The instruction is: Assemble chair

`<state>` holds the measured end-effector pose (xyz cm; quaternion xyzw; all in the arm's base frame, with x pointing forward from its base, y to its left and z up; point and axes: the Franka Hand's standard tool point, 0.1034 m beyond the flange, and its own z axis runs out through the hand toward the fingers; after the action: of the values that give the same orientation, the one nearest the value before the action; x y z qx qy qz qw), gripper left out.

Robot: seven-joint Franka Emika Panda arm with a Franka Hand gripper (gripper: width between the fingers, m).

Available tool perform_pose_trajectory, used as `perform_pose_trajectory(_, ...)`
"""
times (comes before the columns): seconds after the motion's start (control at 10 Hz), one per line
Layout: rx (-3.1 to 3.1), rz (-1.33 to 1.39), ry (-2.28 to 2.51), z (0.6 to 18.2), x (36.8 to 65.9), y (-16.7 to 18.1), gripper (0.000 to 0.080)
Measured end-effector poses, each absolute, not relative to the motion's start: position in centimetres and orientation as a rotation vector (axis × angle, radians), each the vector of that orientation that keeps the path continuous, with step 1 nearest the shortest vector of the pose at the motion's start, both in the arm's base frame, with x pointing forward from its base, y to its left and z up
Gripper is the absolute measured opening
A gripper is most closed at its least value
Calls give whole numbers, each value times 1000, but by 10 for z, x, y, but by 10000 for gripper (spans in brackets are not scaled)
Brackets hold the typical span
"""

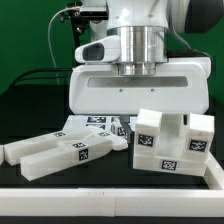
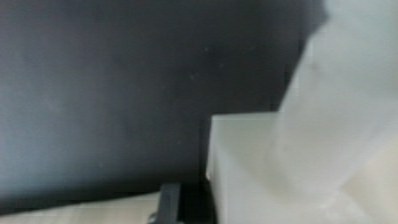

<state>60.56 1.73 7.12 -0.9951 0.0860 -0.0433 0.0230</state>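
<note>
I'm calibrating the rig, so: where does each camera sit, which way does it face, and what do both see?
Exterior view: low at the table's edge, facing the glossy white robot arm, over matte white blocky tagged chair parts on the black tabletop.
Wrist view: on the wrist, looking down close at a blurred white block; a dark gripper finger shows at the bottom edge.
Shared: black tabletop, white plastic; which part, unclear.

In the exterior view, the white blocky plastic chair section [image 1: 172, 140] stands on the black flat table [image 1: 112, 170] at four o'clock from my white wrist [image 1: 140, 50]; the long white plastic bars [image 1: 60, 152] lie at eight o'clock.
</note>
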Motion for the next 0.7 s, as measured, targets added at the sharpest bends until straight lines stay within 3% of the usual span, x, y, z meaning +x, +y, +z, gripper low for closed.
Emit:
perform_pose_trajectory(0.2, -3056, 99, 258, 70, 597, 20, 34)
perform_pose_trajectory(0.5, -2980, 487, 170, 98, 598, 24, 34)
perform_pose_trajectory(0.7, -2916, 736, 167, 94, 590, 21, 34)
